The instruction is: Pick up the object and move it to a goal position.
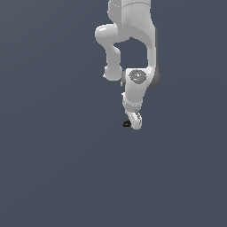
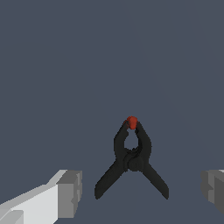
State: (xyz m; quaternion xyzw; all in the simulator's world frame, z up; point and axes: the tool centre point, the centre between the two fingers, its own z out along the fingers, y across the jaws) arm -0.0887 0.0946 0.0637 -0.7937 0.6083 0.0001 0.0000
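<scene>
Seen in the wrist view: a small black spring clamp with a red tip [image 2: 131,159], lying flat on the plain dark grey-blue surface [image 2: 65,65]. Two long black handles spread apart at one end, two curved jaws meeting at the red tip at the other end. Placed between the two grey finger pads [image 2: 70,192] of the white gripper [image 2: 142,190], but touched by neither of them. Pincer released: fingers wide apart, a clear gap of bare surface on each side of the clamp. One finger shown with its white body and grey pad, the other only as a grey block at the edge of the picture.

Seen in the exterior view: the white jointed robot arm [image 1: 133,53] reaching down from the top of the picture, with the gripper [image 1: 135,120] low over the surface. The clamp [image 1: 126,123] there only a tiny dark speck with a red spot, just beside the gripper tip, on the exterior view's left of it. Not possible to tell from this view whether the gripper touched the surface. No other thing visible on the surface in both views.
</scene>
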